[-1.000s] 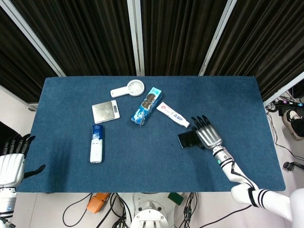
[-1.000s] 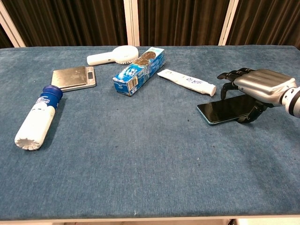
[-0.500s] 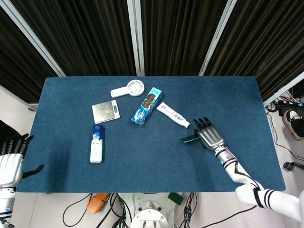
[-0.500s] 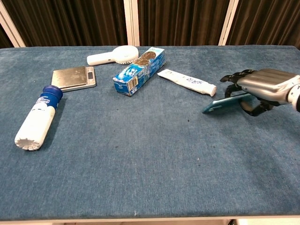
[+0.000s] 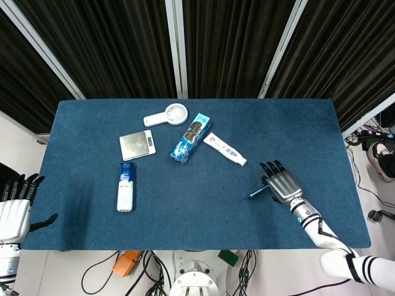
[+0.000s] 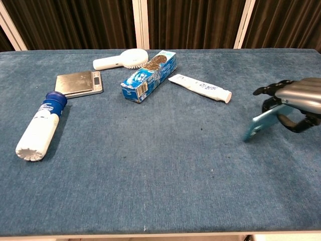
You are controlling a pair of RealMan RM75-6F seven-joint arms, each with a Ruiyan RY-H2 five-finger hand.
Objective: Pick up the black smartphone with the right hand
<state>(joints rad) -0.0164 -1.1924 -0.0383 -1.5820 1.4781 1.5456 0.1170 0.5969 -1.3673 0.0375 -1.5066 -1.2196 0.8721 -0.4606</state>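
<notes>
My right hand (image 5: 284,185) (image 6: 297,98) grips the black smartphone (image 5: 257,192) (image 6: 262,122) above the right part of the blue table (image 5: 197,209). The phone is tilted steeply, its free end pointing down and left, and only its light blue back and thin edge show. It hangs clear of the cloth in the chest view. My left hand (image 5: 13,206) hangs beyond the table's left edge with its fingers spread and nothing in it.
A white toothpaste tube (image 5: 224,148) lies up and left of the right hand. Further left are a blue biscuit box (image 5: 190,137), a white hand fan (image 5: 166,115), a silver scale (image 5: 137,144) and a white bottle with a blue cap (image 5: 126,187).
The right hand has raised the phone off the table and carried it right and toward the near edge, tipping it from flat to steeply tilted. The left hand stayed put.
</notes>
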